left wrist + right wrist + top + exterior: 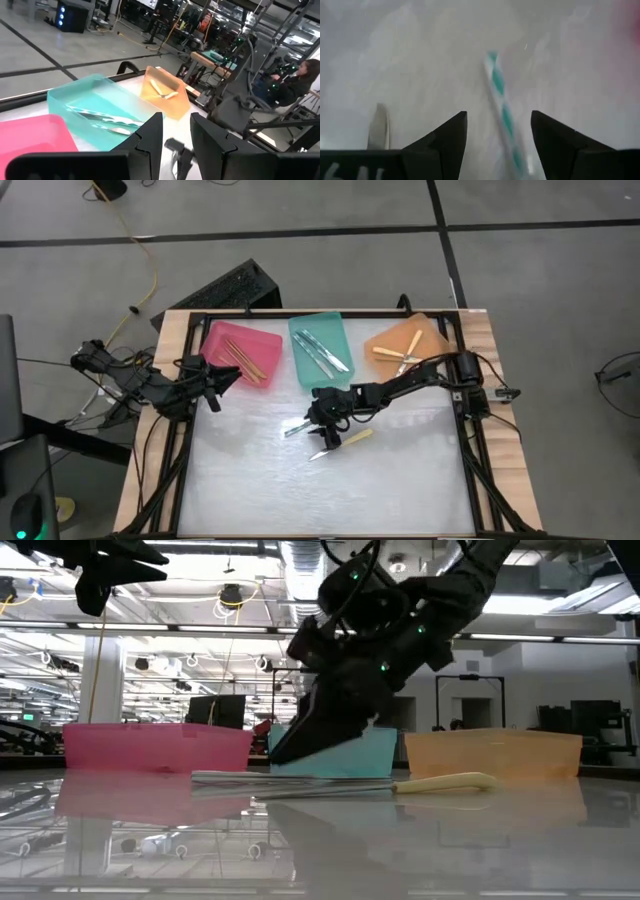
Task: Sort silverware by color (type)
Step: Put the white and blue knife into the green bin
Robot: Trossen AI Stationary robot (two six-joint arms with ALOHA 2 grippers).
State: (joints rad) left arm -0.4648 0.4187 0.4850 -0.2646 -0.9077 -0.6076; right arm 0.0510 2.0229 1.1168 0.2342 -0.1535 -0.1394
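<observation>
We look down on a worktop with three trays in a row along its far edge: a left tray, a middle tray and a right tray, each holding a few utensils. Before the middle tray, two loose utensils lie on the worktop: one to the left and another just right of it, nearer us. The right claw hangs between them, above the left one. The left claw sits before the left tray.
</observation>
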